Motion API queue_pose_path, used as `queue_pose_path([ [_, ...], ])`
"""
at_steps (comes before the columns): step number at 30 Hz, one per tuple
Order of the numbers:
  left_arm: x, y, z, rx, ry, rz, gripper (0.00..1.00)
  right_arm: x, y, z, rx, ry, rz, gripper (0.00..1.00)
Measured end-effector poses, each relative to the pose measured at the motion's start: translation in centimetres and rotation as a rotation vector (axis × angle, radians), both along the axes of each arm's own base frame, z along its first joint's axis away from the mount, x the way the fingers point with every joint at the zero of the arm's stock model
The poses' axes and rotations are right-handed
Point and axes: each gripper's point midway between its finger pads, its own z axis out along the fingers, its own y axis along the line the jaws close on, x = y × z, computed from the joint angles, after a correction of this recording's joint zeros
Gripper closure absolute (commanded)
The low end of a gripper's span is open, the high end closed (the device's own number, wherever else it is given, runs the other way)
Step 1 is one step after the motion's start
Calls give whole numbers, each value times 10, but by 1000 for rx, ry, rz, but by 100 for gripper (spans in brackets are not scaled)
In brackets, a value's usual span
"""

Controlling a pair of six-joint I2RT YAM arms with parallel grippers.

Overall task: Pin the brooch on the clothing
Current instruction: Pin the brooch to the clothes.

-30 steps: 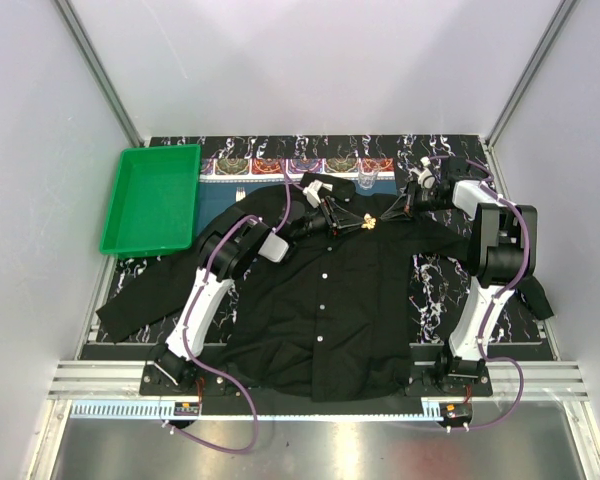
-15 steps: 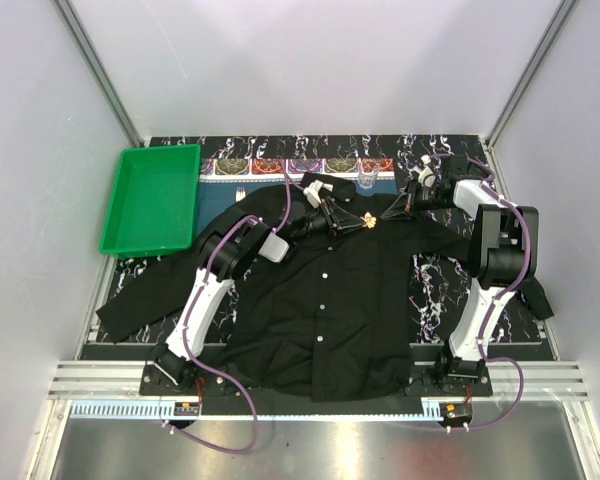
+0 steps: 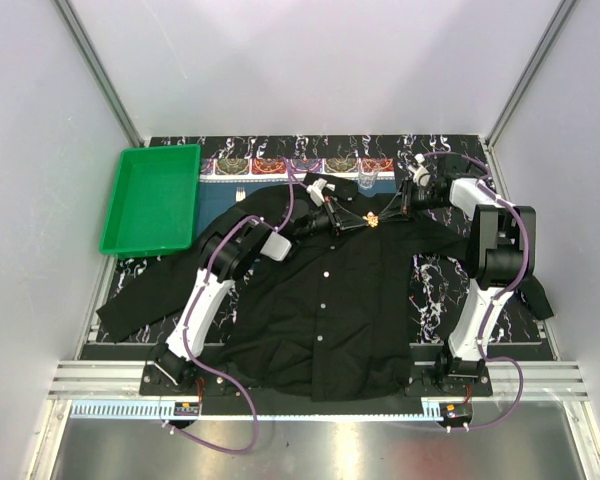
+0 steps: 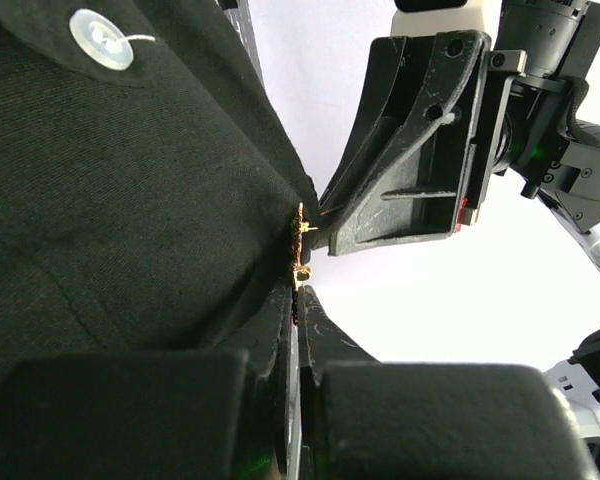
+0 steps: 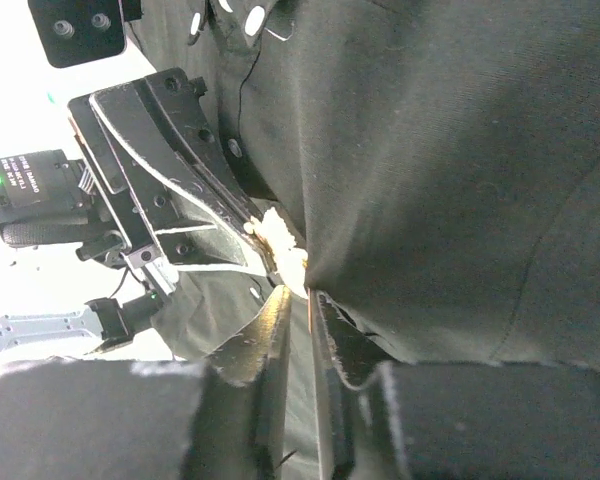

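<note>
Golden leaf-shaped brooch (image 4: pixel 300 250) edge-on, long axis upright against black buttoned shirt (image 4: pixel 130 200).
Left gripper (image 4: pixel 298 296) has clamped onto it; right gripper (image 5: pixel 300 295) has parted slightly.

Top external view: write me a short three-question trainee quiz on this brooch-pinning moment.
1. True or false: the left claw and right claw both reach the small golden brooch near the black button-up shirt's collar.
2. The left claw is: A wide open, B shut, C out of view.
3. What colour is the rectangular plastic tray beside the shirt's sleeve?
Key: 1 true; 2 B; 3 green.
</note>
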Motion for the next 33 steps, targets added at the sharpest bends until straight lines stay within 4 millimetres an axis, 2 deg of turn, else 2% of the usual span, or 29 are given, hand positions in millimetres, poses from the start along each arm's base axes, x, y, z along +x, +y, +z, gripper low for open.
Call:
queue_pose_path([
  [8,-3,-5,1,2,-2,-9,100,-8,4,-2,-12,9,36,33],
  [12,-3,-5,-3,5,3,-9,100,-12,0,0,-17,13,45,33],
  [18,-2,-5,-6,8,7,-9,100,-7,-23,13,-26,-15,8,48],
  [19,-2,-5,-6,8,7,-9,100,-5,-29,15,-29,-19,-5,58],
  [21,-2,-5,-6,10,9,-9,100,1,-42,17,-39,-31,-35,67],
  [22,-2,-5,-7,11,12,-9,100,3,-48,18,-44,-34,-49,79],
  [25,-2,-5,-9,19,22,-9,100,8,-56,18,-58,-36,-75,95],
  [28,-1,-5,-11,25,30,-9,100,11,-55,12,-68,-17,-86,98],
  [33,-1,-6,-12,29,35,-10,100,15,-55,-12,-90,31,-93,98],
])
